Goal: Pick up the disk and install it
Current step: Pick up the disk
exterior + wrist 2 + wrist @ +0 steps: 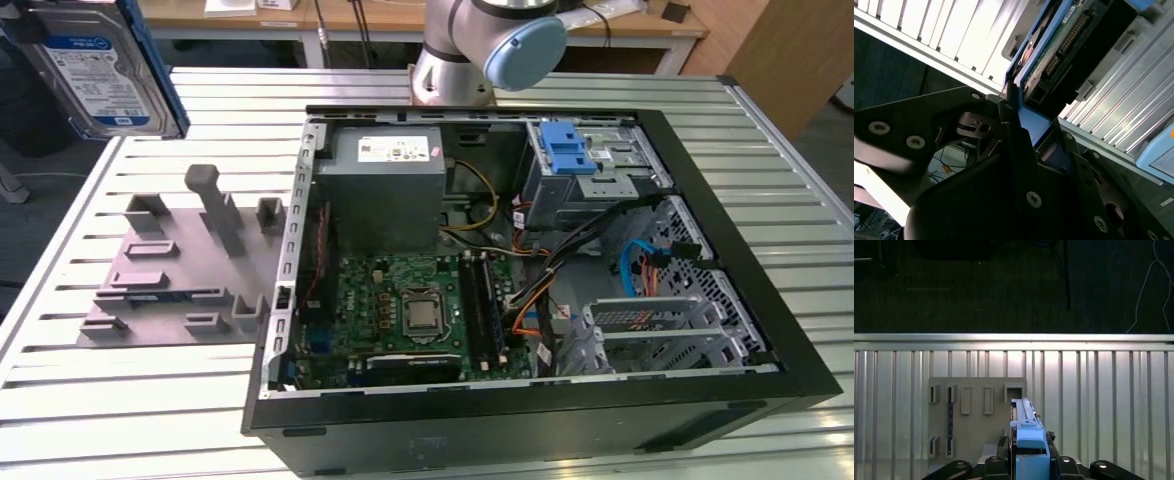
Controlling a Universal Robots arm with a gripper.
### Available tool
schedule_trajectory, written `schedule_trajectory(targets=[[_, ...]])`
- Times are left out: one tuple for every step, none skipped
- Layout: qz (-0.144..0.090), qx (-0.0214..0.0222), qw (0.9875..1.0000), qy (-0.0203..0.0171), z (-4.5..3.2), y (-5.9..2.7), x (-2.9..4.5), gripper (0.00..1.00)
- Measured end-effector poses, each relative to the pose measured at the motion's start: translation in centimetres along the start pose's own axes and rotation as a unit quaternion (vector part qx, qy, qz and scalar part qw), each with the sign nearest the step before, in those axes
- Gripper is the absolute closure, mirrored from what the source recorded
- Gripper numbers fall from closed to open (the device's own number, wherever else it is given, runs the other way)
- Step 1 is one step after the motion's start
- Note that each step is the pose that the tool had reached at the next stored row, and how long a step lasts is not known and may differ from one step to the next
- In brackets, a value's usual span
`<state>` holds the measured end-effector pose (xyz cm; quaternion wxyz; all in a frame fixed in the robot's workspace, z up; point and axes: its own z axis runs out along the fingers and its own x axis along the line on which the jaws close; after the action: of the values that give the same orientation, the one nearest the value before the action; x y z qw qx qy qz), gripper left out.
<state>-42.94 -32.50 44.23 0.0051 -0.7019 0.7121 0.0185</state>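
Open computer case (507,432) on slatted table (134,410); grey fixture tray (150,292) beside.

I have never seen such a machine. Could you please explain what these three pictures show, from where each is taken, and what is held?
This is one robot arm with a black gripper. The exterior view, from a camera off the arm, shows a ribbed metal table carrying an open black computer case and, on that view's left, a grey holder plate. Both wrist views come from cameras riding on the arm. The gripper is shut on a flat silver disk with a blue plastic frame, held in the air outside the case.
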Motion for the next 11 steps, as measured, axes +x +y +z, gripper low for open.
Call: schedule_trajectory(targets=[[0.000, 0.0000, 1.0000, -0.0001, -0.16, 0.00, -0.01, 0.64], [0.000, -0.0001, 1.0000, -0.0002, -0.33, 0.00, -0.01, 0.64], [0.000, 0.0000, 1.0000, -0.0002, -0.48, 0.01, -0.02, 0.64], [0.000, 0.0000, 1.0000, -0.0002, -0.63, 0.01, -0.02, 0.64], [0.000, -0.0001, 1.0000, -0.0002, -0.81, 0.01, -0.03, 0.64], [0.000, -0.0001, 1.0000, -0.0002, -0.98, 0.02, -0.03, 0.64], [0.000, 0.0000, 1.0000, -0.0002, -1.16, 0.02, -0.04, 0.64], [0.000, 0.0000, 1.0000, -0.0003, -1.32, 0.02, -0.05, 0.64], [0.000, 0.0000, 1.0000, -0.0004, -1.46, 0.03, -0.05, 0.64], [0.000, 0.0000, 1.0000, -0.0004, -1.59, 0.03, -0.05, 0.64], [0.000, 0.0000, 1.0000, -0.0006, -1.73, 0.03, -0.06, 0.64]])
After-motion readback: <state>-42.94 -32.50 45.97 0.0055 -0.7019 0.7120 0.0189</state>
